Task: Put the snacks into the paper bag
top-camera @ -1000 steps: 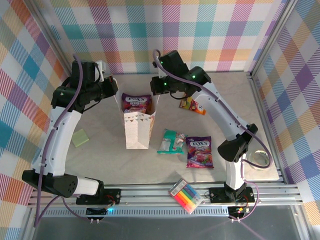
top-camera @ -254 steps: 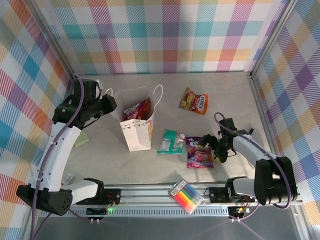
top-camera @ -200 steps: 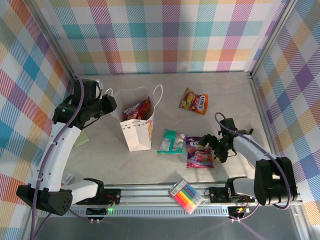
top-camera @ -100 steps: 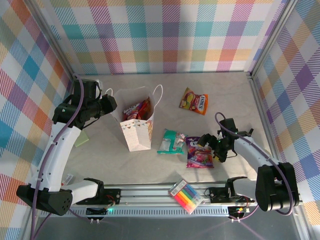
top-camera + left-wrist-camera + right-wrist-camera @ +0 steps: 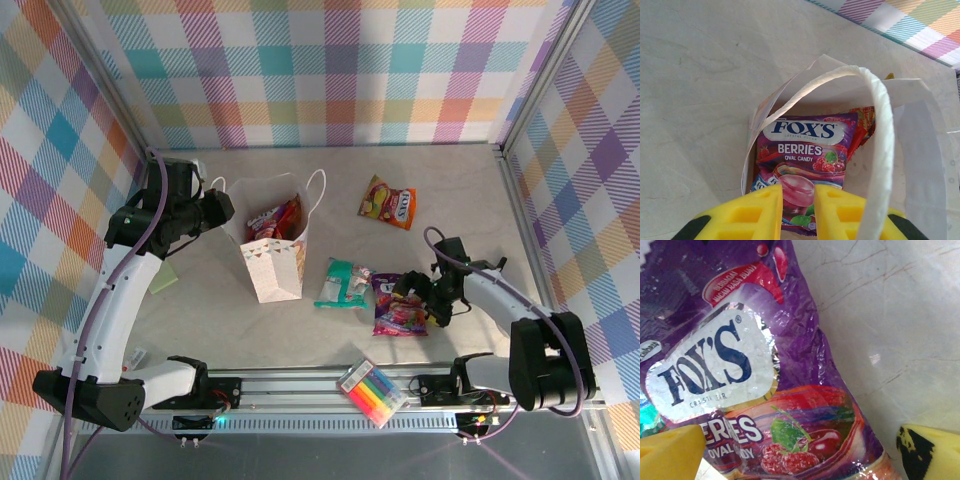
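Observation:
The white paper bag [image 5: 275, 262] stands open left of centre, with a purple candy packet [image 5: 805, 150] and a red packet [image 5: 863, 119] inside. My left gripper [image 5: 218, 210] sits at the bag's left rim. Its yellow fingers [image 5: 747, 215] are nearly together on that rim, and the rope handle [image 5: 880, 130] lies over the right one. A second purple candy bag [image 5: 397, 308] lies flat on the table. My right gripper [image 5: 414, 298] stands open low over its lower end [image 5: 805, 430], one fingertip on each side. A teal packet [image 5: 340, 283] lies beside it. An orange packet [image 5: 388, 204] lies farther back.
A flat pack of coloured marker pens [image 5: 372, 392] rests on the front rail. A green note pad [image 5: 160, 277] lies left of the bag under the left arm. A grey ring [image 5: 520, 318] sits near the right edge. Checked walls close in three sides.
Five seconds ago the right gripper was shut at the paper bag's right rim, with a purple packet already in the bag; now it is down at the purple bag on the table. Over the last second it edged slightly left.

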Available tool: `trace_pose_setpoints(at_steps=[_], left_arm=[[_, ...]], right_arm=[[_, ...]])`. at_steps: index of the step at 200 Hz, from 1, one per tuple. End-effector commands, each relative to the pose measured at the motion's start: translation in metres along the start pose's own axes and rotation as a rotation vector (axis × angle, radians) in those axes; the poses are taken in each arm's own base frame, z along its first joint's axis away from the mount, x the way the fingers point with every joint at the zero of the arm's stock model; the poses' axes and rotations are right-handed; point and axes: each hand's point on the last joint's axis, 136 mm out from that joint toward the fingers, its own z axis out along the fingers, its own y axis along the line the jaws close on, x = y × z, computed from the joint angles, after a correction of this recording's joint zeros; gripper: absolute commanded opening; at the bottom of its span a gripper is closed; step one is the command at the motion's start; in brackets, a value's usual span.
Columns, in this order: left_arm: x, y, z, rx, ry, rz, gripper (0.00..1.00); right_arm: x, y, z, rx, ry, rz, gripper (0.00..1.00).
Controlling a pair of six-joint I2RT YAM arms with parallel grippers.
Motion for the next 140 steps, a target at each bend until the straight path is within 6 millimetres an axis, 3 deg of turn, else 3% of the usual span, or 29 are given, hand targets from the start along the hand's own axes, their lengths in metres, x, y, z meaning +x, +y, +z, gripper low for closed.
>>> trace_pose_setpoints(at_steps=[1,41,96,140], left_arm=[[0.0016,0.0022,-0.0072,0.002,0.003,-0.016,0.24],[0.0018,0.0030,-0.0072,-0.002,0.004,-0.009,0.24],[0.0026,0.0032,-0.0068,-0.001,0.006,-0.006,0.24],[0.0034,0.0057,-0.0071,-0.012,0.004,-0.002,0.24]], right_arm=[[0.0087,0.0078,0.0083,-0.017,0.050,-0.035,0.98],[0.0080,0.0105,0.0081,-0.006,0.049,-0.053,0.96],[0.0057,0.0096,0.0132,0.020,0.052,-0.064,0.75],[-0.0004,0.0079,0.0068,0.054,0.019,-0.078,0.66]])
